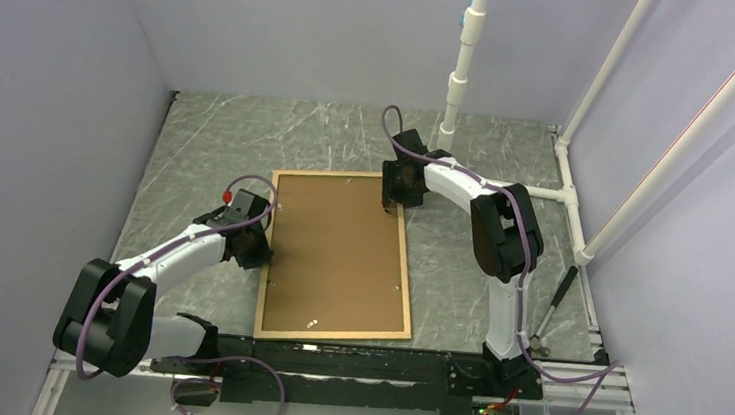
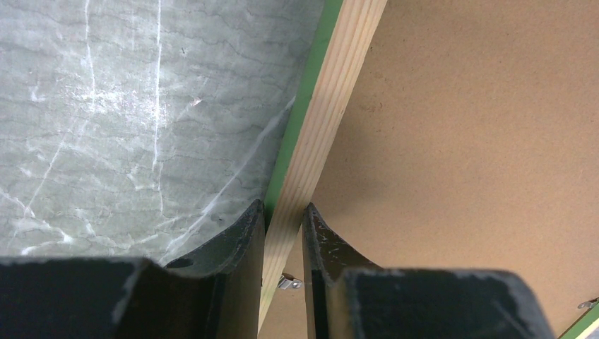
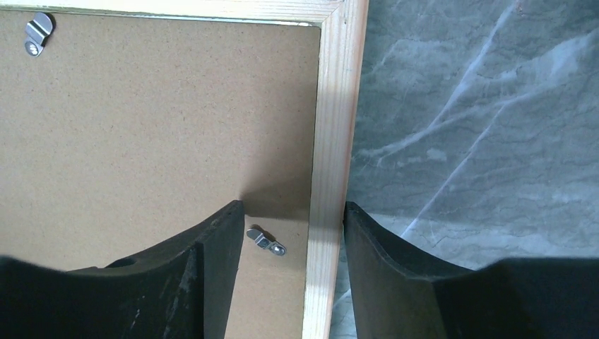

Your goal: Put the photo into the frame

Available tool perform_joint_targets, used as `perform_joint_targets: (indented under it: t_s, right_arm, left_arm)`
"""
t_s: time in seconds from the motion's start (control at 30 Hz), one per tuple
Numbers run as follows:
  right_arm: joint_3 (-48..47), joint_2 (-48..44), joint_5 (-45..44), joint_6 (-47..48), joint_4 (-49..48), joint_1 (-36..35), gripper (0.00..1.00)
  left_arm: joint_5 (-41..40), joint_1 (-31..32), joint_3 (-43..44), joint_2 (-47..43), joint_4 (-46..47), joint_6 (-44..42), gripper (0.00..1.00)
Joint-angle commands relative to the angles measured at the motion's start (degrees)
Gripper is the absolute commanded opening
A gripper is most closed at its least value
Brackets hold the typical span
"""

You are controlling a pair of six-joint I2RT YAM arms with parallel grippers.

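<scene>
Frame [image 1: 332, 336]: flat on the desk [image 1: 209, 133] between the two arms, light wood face up. Its long axis runs near-to-far, and the far end leans slightly left. Brown backing board [image 1: 334, 255] sits inside the rails. Photo not visible in any view; can't tell whether it lies under the board.

Left end effector [image 1: 258, 248]: at mid-length of the left long rail. In the wrist view its jaws [image 2: 282, 208] are narrow and pinch the rail [image 2: 332, 92] from both sides, inner finger over the board, outer finger on the green edge. Grip looks firm.

Right end effector [image 1: 392, 195]: at the right long rail, just short of the far right corner. In the wrist view it straddles the rail [image 3: 335, 106], about half spread [image 3: 293, 212]. Outer finger is at the rail's desk-side edge. Inner finger is apart from the rail, over the board beside a metal turn clip [image 3: 266, 240]. Nothing clamped.

Judgement: the rail lies between the right jaws, nearer the outer finger, and it runs in line with the fingers. Pinching it needs the jaws to narrow, with no sideways shift.
</scene>
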State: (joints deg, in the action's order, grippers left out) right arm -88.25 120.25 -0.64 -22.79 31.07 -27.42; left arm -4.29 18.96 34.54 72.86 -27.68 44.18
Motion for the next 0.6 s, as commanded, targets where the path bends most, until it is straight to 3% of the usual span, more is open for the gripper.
perform_joint_targets:
  t_s: [0.0, 0.2, 0.57]
  right_arm:
    - [1.4, 1.4, -2.7, 0.7, 1.5, 0.7, 0.55]
    - [5.5, -1.9, 1.7, 1.7, -0.5, 0.7, 0.76]
    - [10.2, -4.8, 1.3, 2.4, -0.9, 0.5, 0.71]
  left_arm:
    - [-0.2, 0.3, -2.3, 4.0, 2.9, -0.4, 0.06]
    - [0.1, 0.4, -2.2, 4.2, 3.0, -0.4, 0.06]
    - [0.9, 0.5, -2.2, 5.1, 3.6, -0.4, 0.06]
